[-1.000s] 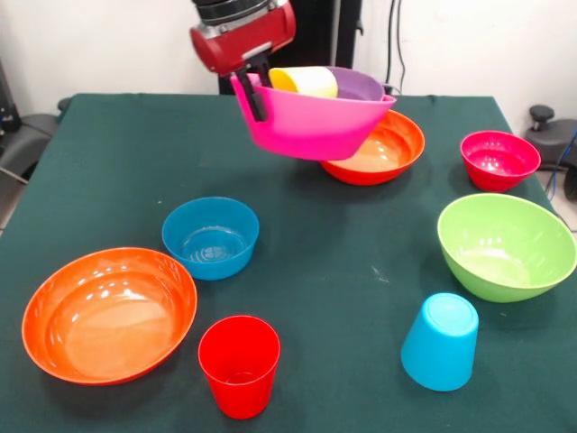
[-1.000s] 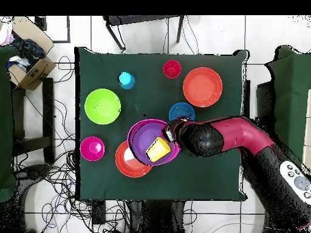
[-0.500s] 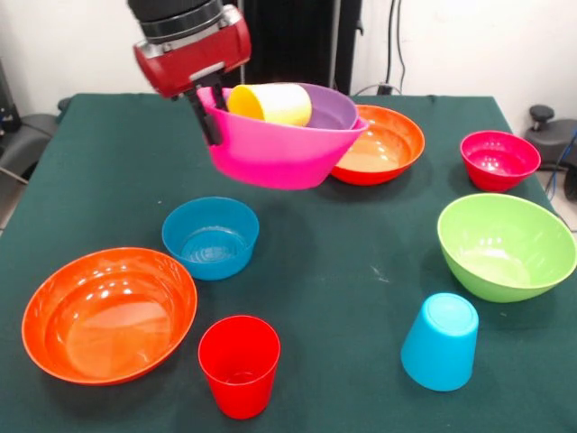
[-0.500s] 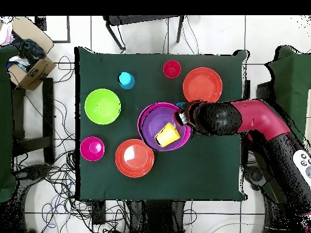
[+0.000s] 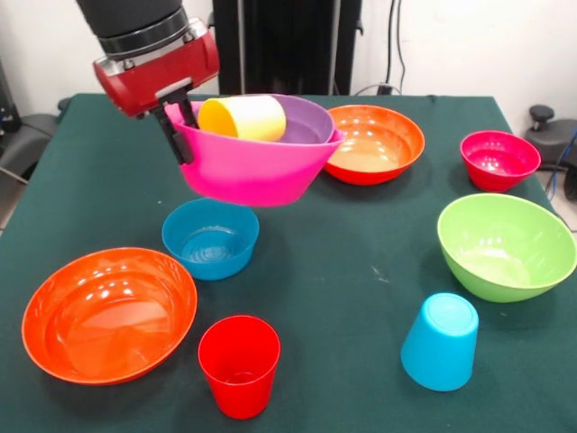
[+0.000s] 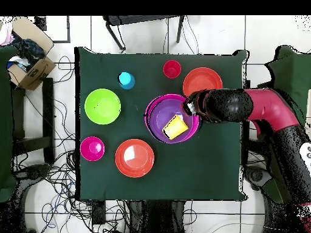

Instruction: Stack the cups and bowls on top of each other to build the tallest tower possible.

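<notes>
My gripper point(image 5: 177, 128) point(image 6: 191, 109) is shut on the left rim of the magenta bowl point(image 5: 248, 167) point(image 6: 149, 109) and holds it in the air above the small blue bowl point(image 5: 210, 237). A purple bowl point(image 5: 308, 122) point(image 6: 164, 113) sits nested in the magenta one, with the yellow cup point(image 5: 243, 118) point(image 6: 175, 127) lying on its side inside. One orange bowl point(image 5: 108, 314) point(image 6: 205, 82) is at front left, another point(image 5: 376, 144) point(image 6: 134, 158) at the back. The red cup point(image 5: 239, 364) point(image 6: 172, 69) stands upright. The light blue cup point(image 5: 440, 341) point(image 6: 126, 79) stands upside down.
A lime green bowl point(image 5: 506, 245) point(image 6: 102, 106) sits at the right and a small crimson bowl point(image 5: 499, 160) point(image 6: 92, 148) behind it. All rest on the dark green table point(image 5: 343, 271). A cardboard box point(image 6: 30, 65) stands off the table in the overhead view.
My gripper has carried the magenta bowl with the purple bowl and yellow cup away from the back orange bowl, leftward and nearer in the front view, to above the small blue bowl.
</notes>
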`<state>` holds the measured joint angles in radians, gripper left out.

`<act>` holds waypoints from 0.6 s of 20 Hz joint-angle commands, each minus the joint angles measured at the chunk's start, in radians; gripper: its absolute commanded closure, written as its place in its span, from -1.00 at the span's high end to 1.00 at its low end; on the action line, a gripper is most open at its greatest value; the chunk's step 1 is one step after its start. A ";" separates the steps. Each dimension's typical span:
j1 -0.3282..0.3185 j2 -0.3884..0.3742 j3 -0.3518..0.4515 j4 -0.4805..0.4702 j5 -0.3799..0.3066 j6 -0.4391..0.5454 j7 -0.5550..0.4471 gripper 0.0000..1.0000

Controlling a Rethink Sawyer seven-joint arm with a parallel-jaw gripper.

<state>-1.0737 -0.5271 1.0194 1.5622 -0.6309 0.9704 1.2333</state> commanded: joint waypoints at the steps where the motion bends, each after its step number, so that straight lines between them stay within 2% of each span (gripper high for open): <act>1: 0.051 0.067 0.015 -0.149 -0.001 0.128 -0.389 -1.00; 12: 0.047 0.095 -0.021 -0.194 -0.023 0.137 -0.453 -1.00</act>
<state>-1.0668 -0.4573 1.0211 1.4659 -0.6311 0.9814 1.1190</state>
